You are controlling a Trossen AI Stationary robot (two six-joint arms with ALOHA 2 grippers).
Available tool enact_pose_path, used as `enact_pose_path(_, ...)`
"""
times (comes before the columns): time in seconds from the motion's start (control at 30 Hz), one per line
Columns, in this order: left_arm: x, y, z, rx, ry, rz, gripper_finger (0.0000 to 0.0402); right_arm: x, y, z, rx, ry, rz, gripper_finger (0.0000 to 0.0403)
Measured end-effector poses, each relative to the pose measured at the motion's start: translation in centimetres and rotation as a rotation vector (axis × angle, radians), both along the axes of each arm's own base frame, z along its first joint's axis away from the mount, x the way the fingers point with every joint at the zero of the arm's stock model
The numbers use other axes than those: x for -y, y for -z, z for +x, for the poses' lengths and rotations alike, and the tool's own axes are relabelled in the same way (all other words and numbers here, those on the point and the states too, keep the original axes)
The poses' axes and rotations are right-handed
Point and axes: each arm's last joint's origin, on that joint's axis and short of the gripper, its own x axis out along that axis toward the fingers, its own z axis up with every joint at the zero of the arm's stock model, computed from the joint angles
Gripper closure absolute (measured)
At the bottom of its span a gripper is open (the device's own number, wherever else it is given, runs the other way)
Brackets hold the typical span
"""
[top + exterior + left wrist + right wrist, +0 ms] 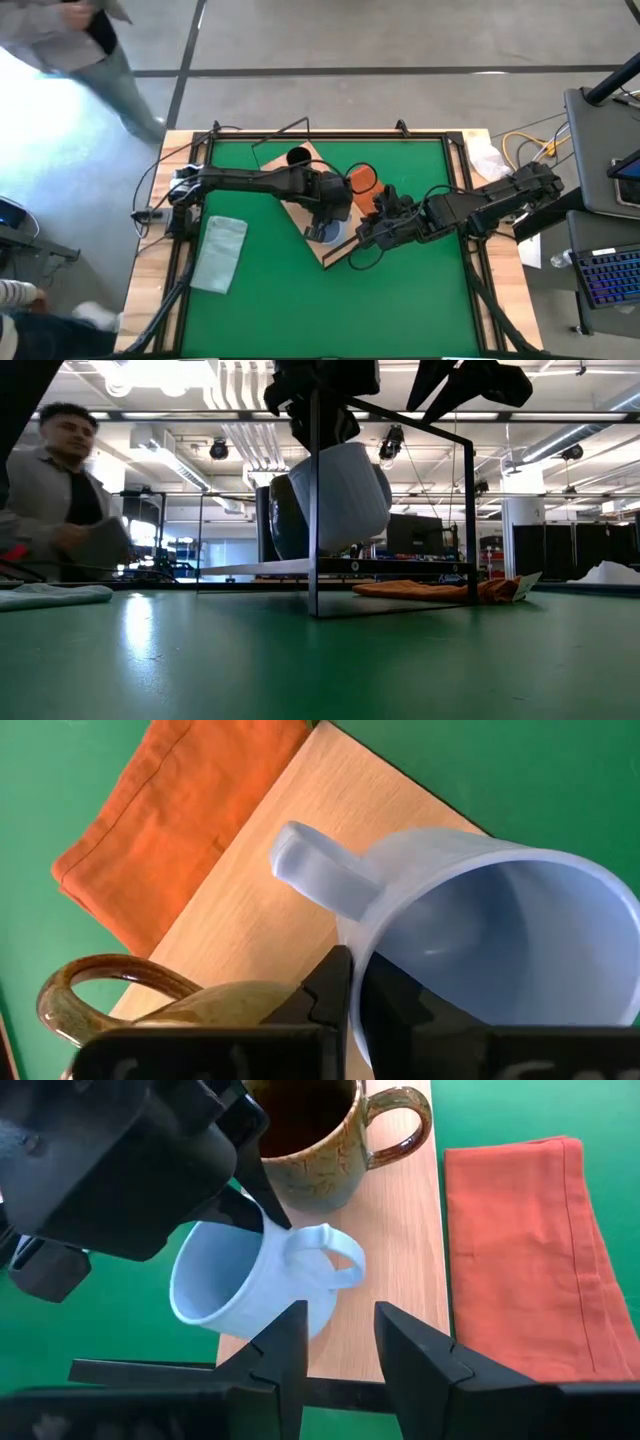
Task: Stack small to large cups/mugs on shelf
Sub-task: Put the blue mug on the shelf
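Observation:
The pale blue cup (255,1285) hangs tilted in my shut left gripper (325,218) over the near end of the light-wood shelf (400,1280). It also shows in the low view (340,495), just above the board. The brown mug (310,1140) stands on the shelf beside it. The black cup (298,157) stands at the shelf's far end. My right gripper (340,1330) is open and empty, a little to the right of the blue cup, level with the shelf's near end. My left gripper holds the pale blue cup by its rim (362,952), right beside the handle (320,870). One finger is inside the cup and one (330,990) outside. The fingers come from above, slanting down. The cup is tilted and lifted clear of the shelf.
An orange cloth (362,178) lies on the green mat to the right of the shelf. A pale cloth (220,250) lies at the left. The shelf's black wire frame (313,510) stands up at its near end. A person (60,490) moves beyond the table's far left.

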Motion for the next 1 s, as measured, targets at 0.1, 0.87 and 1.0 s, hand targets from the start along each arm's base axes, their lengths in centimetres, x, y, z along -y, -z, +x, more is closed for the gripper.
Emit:
enact_pose_path(0.1, 0.0, -0.2, 0.3, 0.038, -0.013, -0.007, 0.0379, 0.0, 0.0, 0.0, 0.000, 0.000, -0.001, 0.0291)
enact_pose_path(0.87, 0.2, -5.7, -1.6, 0.134, -0.297, -0.067, 0.0315, 0.1, 0.0, -0.4, -0.028, -0.006, -0.012, 0.0291)
enact_pose_path(1.0, 1.1, -6.0, -3.1, 0.116, -0.429, -0.260, 0.0315, 0.9, -0.4, -0.7, -0.025, 0.007, 0.008, 0.0302)
